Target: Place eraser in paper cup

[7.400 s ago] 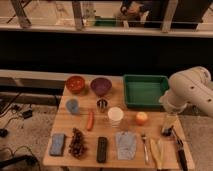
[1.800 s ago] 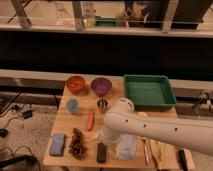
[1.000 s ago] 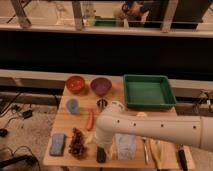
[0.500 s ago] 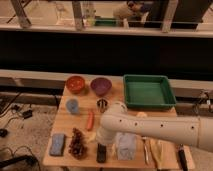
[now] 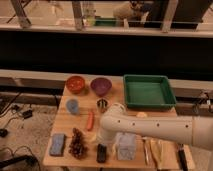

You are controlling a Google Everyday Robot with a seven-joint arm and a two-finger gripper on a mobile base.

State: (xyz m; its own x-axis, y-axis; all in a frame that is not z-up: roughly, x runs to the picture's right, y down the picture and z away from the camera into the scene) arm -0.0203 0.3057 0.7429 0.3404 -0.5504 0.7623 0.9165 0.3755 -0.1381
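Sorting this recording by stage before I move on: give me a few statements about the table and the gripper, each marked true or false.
1. The eraser lies on the table near its front edge. True.
2. The gripper hangs over the green tray. False: it is down at the eraser, open, between the pine cone and the cloth.
3. The carrot lies in the purple bowl. False: it lies on the bare wood, just left of the arm.
4. The paper cup cannot be seen; the arm crosses the middle of the table. True.
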